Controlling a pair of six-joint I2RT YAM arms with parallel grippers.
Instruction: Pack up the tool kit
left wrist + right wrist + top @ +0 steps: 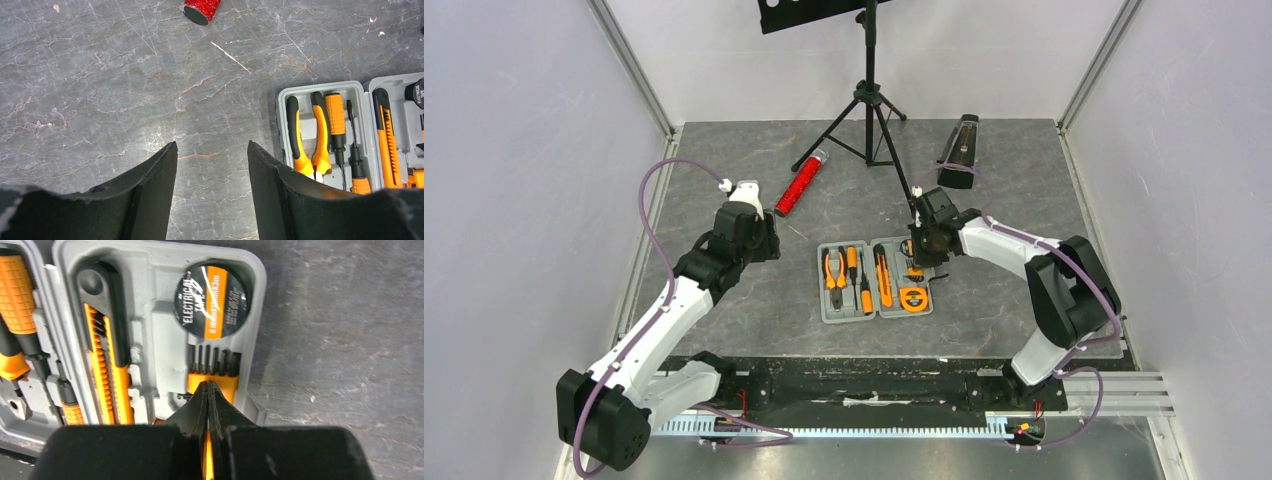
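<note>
— How are your claws?
— My right claw (207, 386) is pinched to a thin slit, tips down on the orange hex-key holder (222, 381) in the case (150, 285). Orange shows through the slit. Whether I grip anything, I can't tell.
— What's around it?
— The tape roll (210, 300) sits just beyond my tips in its round recess. The knife (107, 365) lies in its slot to the left.
— And the other?
— My left claw (212, 145) is partly open with nothing in it, over bare table (100, 100) just beside the case's left half. Pliers (320, 135) and screwdrivers (336, 117) lie in their recesses there.
— Where's the case?
— Flat, lid back, mid-table between my arms. The tape measure (913, 298) lies in its near right corner. The red cylinder (801, 183) lies beyond my left claw. The metronome (959, 150) and a tripod (870, 100) stand farther back.
</note>
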